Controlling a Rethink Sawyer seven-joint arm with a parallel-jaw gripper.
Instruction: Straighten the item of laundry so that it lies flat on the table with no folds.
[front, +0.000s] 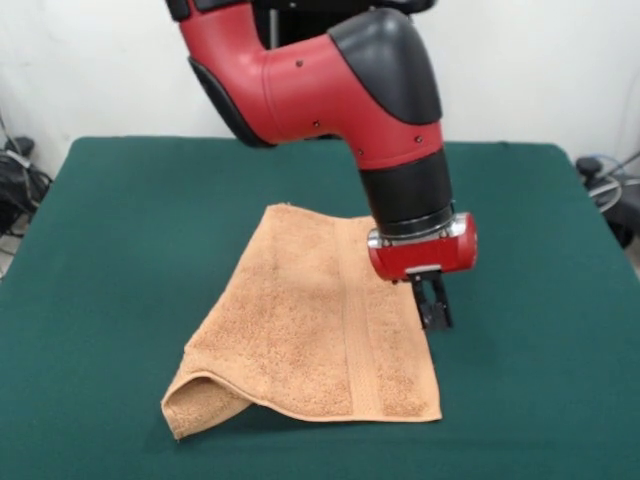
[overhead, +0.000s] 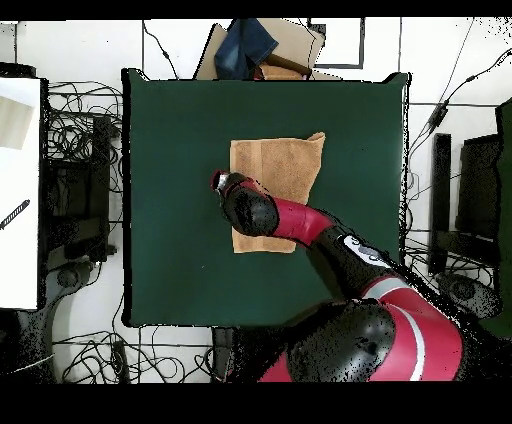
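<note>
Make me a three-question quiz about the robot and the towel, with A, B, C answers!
1. Where is the robot's hand?
A. By one side edge of the peach-orange terry-cloth towel
B. Off the dark green felt table
C. Under the towel

2. What colour is the table?
A. Blue
B. Dark green
C. White

3. How does the towel lie?
A. Rolled into a ball
B. Completely flat
C. Mostly spread, one corner curled up

Answers: 1 A, the hand hangs at the towel's edge in the front view. 2 B, the felt top is green in both views. 3 C, one near corner in the front view folds up.

Bare table (front: 120, 250) all around towel (front: 310, 330)
</note>
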